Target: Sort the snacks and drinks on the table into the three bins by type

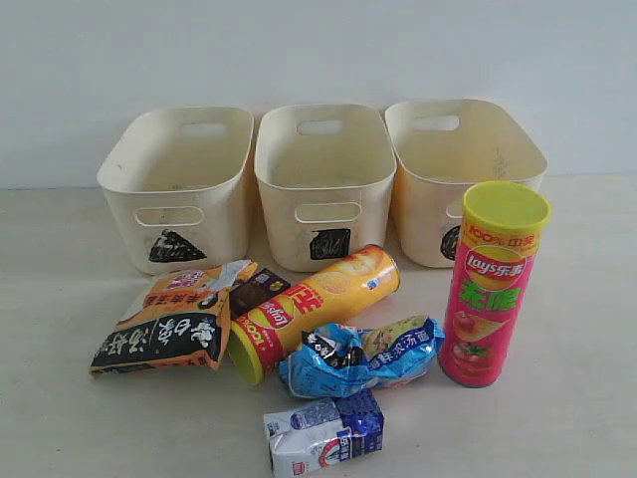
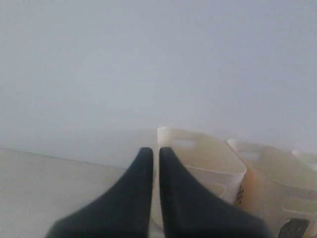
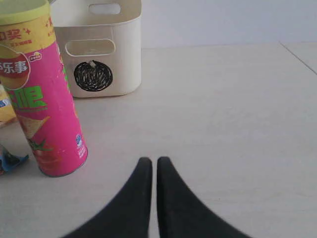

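Three cream bins stand in a row at the back: triangle [image 1: 124, 174], square [image 1: 271, 174], circle [image 1: 528, 164]. In front lie an orange-black-white bag [image 1: 164, 324], a yellow Lay's tube [image 1: 314, 311] on its side, a blue bag [image 1: 363, 354] and a blue-and-white milk carton [image 1: 323, 433]. A small dark brown box [image 1: 257, 291] peeks out between bag and tube. The pink Lay's tube [image 1: 490, 289] stands upright. My left gripper [image 2: 155, 150] is shut and empty, with bins [image 2: 198, 156] beyond it. My right gripper [image 3: 153, 161] is shut and empty, beside the pink tube [image 3: 44, 109] and short of the circle bin [image 3: 126, 54]. Neither gripper shows in the exterior view.
A pale wall runs close behind the bins. Bare tabletop [image 3: 223, 114] stretches beside the pink tube and the circle bin on the right side. More bare table [image 1: 50, 259] lies left of the triangle bin.
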Controlling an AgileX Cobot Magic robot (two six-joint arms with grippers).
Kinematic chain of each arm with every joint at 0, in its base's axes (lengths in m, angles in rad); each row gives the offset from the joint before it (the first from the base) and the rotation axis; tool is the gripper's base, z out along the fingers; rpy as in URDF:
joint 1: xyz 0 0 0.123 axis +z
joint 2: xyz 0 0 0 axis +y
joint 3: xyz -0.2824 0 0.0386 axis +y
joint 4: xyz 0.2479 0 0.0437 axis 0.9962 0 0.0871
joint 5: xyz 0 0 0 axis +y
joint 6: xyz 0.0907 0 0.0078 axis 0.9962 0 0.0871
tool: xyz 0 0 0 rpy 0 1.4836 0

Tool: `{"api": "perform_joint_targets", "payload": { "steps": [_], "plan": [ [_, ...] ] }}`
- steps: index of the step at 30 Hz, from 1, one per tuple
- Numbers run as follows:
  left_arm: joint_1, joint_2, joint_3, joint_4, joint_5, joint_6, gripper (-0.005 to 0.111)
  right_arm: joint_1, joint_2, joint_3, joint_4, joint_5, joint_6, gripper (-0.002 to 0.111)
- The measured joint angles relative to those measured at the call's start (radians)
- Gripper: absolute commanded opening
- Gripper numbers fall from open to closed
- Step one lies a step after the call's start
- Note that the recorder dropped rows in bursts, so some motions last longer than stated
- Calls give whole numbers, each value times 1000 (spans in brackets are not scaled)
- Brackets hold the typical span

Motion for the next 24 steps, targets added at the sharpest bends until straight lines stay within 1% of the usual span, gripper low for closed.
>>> {"api": "perform_joint_targets", "payload": {
  "steps": [8, 12, 14, 18, 24],
  "plan": [
    [0, 0, 0, -2, -144, -59, 4, 0, 0, 0, 0, 0, 0, 1],
    [0, 0, 0, 12, -244, -28, 4, 0, 0, 0, 0, 0, 0, 1],
    [0, 9, -5, 18, -271, -26, 4, 0, 0, 0, 0, 0, 0, 1],
    [-2, 84, -67, 22, -284, -53, 4, 0, 0, 0, 0, 0, 0, 1],
    [-3, 292, -225, 50, -297, -120, 4, 0, 0, 0, 0, 0, 0, 1]
  ]
}}
